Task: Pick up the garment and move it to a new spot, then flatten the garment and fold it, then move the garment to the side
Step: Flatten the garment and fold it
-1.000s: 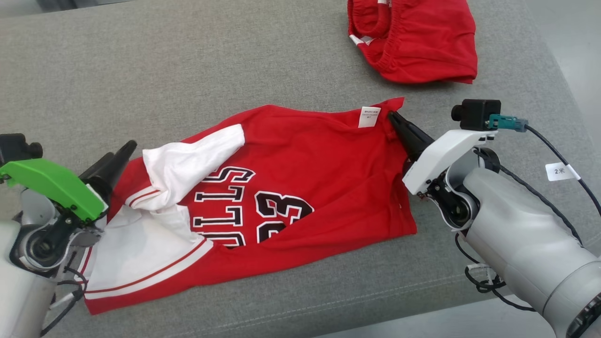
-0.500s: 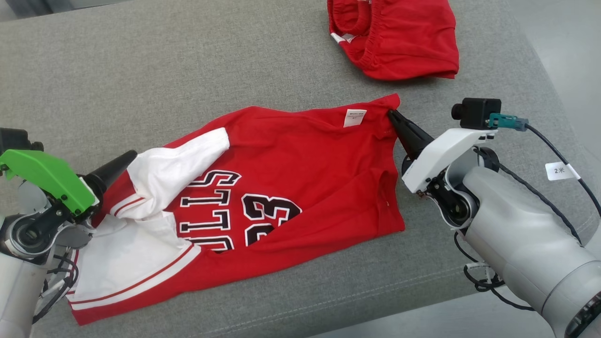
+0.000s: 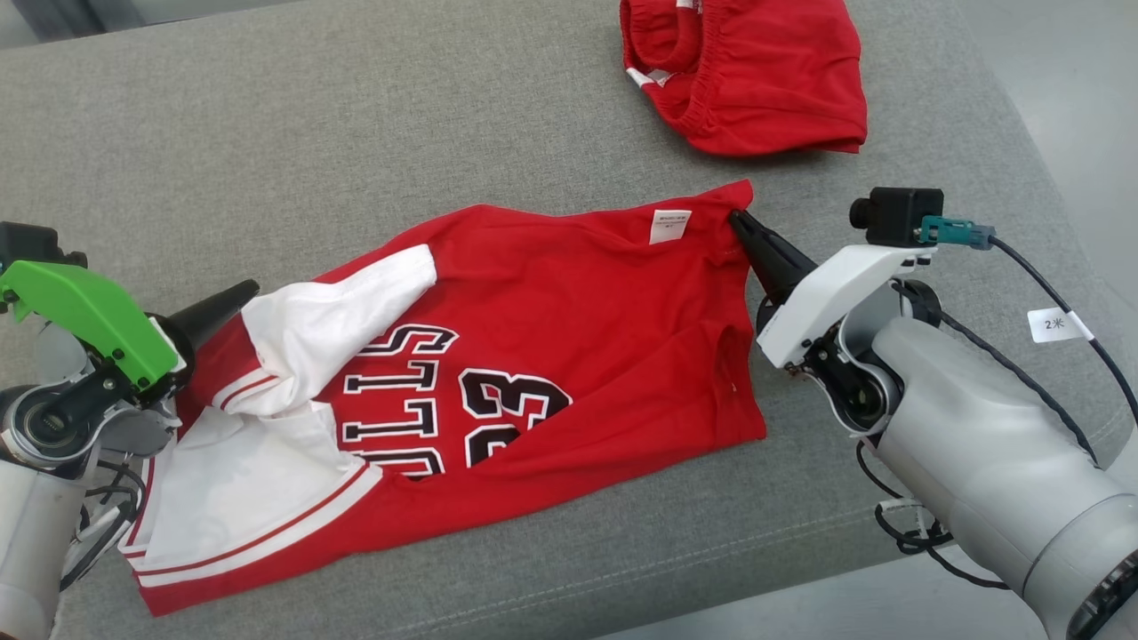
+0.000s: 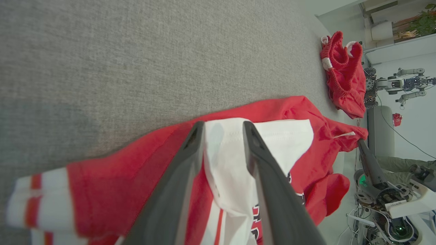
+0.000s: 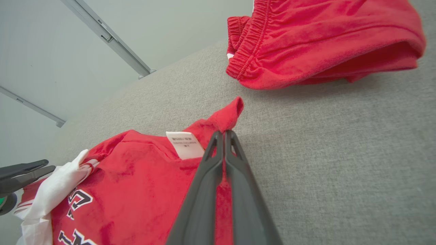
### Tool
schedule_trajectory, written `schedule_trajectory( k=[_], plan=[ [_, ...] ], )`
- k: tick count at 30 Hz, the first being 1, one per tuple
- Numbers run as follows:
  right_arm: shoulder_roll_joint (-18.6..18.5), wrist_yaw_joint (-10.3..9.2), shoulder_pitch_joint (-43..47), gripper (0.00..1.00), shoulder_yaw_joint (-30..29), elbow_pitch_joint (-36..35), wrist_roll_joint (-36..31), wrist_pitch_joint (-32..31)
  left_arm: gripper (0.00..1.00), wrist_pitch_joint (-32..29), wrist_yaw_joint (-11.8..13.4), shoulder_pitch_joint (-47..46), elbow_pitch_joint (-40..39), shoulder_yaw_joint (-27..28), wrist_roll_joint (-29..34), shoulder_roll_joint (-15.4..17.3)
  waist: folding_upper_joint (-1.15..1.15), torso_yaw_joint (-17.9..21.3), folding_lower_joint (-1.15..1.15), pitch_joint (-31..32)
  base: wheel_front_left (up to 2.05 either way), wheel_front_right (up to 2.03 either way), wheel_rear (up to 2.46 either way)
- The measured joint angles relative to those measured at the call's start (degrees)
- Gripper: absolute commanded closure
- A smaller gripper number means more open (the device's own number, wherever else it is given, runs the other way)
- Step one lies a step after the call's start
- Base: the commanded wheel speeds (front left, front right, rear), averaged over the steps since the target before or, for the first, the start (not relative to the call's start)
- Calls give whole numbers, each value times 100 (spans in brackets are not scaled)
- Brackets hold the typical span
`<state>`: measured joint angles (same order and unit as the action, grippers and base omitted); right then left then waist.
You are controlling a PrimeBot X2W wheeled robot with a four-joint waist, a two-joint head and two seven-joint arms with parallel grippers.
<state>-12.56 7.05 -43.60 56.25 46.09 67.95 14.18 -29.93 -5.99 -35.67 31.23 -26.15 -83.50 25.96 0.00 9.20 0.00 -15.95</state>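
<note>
One jersey (image 3: 569, 293) — one shorts pair (image 3: 765, 80)

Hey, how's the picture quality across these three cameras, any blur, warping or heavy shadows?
Head view: sharp, evenly lit, only soft shadows under the jersey. Left wrist view: wide-angle stretch, the left claw looms large, and the striped trim at lower left is blurred. Right wrist view: crisp on the shorts and label, the shorts casting a soft shadow on the cushion.
</note>
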Motion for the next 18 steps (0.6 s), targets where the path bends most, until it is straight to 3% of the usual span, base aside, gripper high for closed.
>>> schedule_trajectory(
  k=[3,5,9,10,11,13,15,16,17,18],
  plan=[
    [5,0,0,100,12,0,0,0,61,-1,-3,-14,48,-2,1,-1,0,4,0,8,0,0,0],
    [5,0,0,100,22,0,0,0,60,-43,-3,-15,127,-26,1,-1,0,8,0,7,0,0,0],
    [4,0,1,100,35,0,0,0,50,-82,-4,-15,196,-67,8,-1,0,19,0,-3,0,0,0],
    [4,0,1,100,35,0,0,0,37,-86,-5,-15,203,-70,8,-1,0,22,0,-6,0,0,0],
    [4,0,1,100,36,0,0,0,31,-86,-7,-18,223,-69,8,-2,0,25,0,-10,0,0,0],
    [4,0,0,100,38,0,0,0,46,-87,-7,-26,271,-69,8,-2,0,32,0,-21,0,0,0],
    [4,0,0,100,38,-1,0,0,68,-87,-11,-37,310,-68,8,-2,0,39,0,-33,0,0,0],
    [5,0,-1,100,38,-2,0,0,89,-87,-12,-49,322,-68,8,-2,0,43,0,-39,0,0,0],
    [5,0,-1,100,40,-3,0,0,100,-87,-12,-69,327,-70,9,-7,0,47,0,-44,0,0,0],
    [5,0,-1,100,40,-4,0,0,100,-86,-13,-93,327,-73,9,-11,0,51,0,-50,0,0,0]
  ],
)
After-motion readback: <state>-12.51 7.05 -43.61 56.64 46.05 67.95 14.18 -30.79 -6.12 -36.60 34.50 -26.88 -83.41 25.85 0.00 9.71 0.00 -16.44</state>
